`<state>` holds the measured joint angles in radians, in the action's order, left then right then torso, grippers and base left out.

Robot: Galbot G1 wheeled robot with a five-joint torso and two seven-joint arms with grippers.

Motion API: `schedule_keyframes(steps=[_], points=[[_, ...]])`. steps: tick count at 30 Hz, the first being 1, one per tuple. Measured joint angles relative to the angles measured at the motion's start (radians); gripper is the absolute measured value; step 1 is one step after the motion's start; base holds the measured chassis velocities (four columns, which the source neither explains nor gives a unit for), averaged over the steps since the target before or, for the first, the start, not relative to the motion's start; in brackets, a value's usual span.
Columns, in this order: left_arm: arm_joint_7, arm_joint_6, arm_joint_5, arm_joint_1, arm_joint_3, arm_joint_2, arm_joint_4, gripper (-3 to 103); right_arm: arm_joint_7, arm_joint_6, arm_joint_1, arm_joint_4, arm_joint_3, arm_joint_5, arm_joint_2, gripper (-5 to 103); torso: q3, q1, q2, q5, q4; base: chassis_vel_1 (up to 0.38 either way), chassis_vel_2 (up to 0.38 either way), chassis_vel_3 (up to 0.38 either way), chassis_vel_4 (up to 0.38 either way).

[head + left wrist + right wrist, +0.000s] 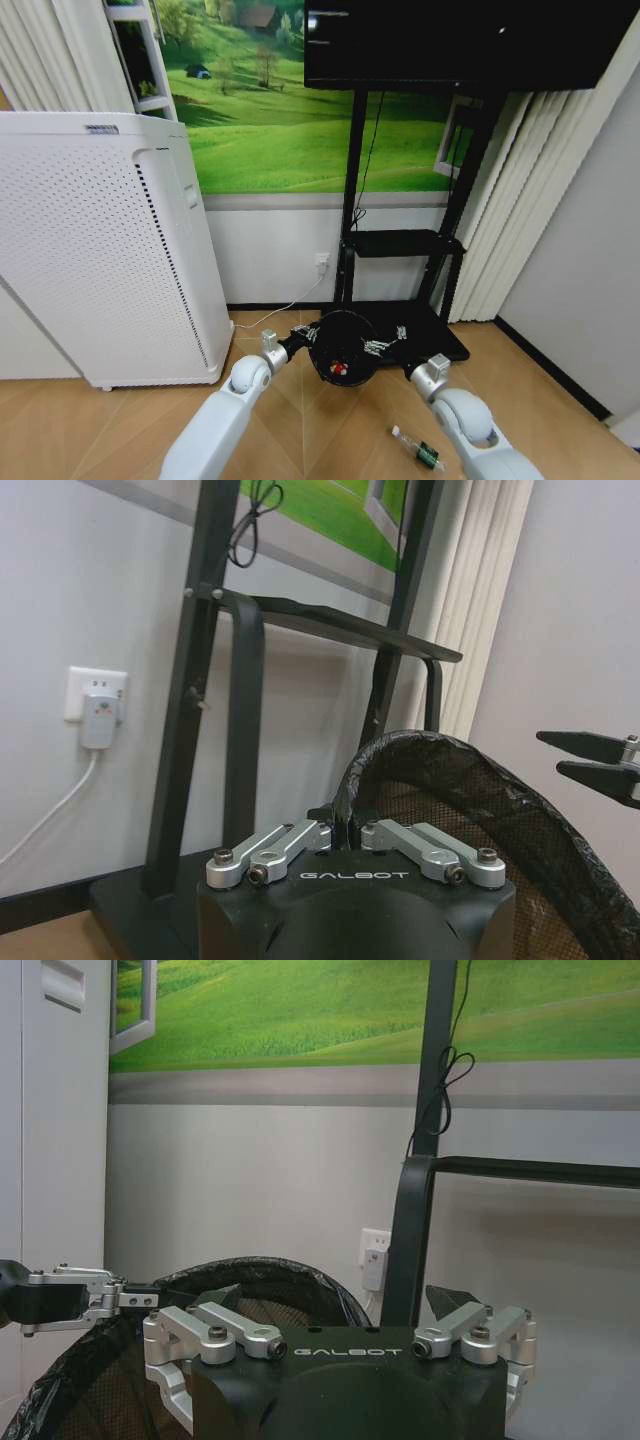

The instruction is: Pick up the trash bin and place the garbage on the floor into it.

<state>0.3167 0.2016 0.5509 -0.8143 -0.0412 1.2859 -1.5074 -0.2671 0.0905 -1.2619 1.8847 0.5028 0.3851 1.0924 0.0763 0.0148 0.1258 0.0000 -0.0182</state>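
The black mesh trash bin (345,340) sits low between my two arms, in front of the TV stand. My left gripper (305,335) is shut on the bin's rim (352,780) on its left side. My right gripper (386,347) is open beside the right side of the rim (260,1268), its fingertips (447,1300) spread wide and holding nothing. A red-and-white piece of garbage (340,368) lies inside the bin. A small green bottle with a white cap (420,450) lies on the wooden floor by my right forearm.
A tall white perforated appliance (100,250) stands on the left. The black TV stand (400,243) and its base (445,340) are right behind the bin. A wall socket with a white cable (322,263) is on the back wall. Curtains and a grey wall (580,280) close the right side.
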Motion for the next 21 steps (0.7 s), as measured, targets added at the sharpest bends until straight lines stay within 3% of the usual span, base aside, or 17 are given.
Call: schedule_keyframes(steps=[21], points=[[-0.002, 0.002, -0.003, 0.009, 0.006, 0.005, 0.010, 7, -0.011, -0.015, 0.006, -0.020, -0.004, 0.016, -0.002, 100, 0.000, 0.000, 0.000, 0.0000, 0.0000, 0.020, -0.147, -0.014, 0.130]])
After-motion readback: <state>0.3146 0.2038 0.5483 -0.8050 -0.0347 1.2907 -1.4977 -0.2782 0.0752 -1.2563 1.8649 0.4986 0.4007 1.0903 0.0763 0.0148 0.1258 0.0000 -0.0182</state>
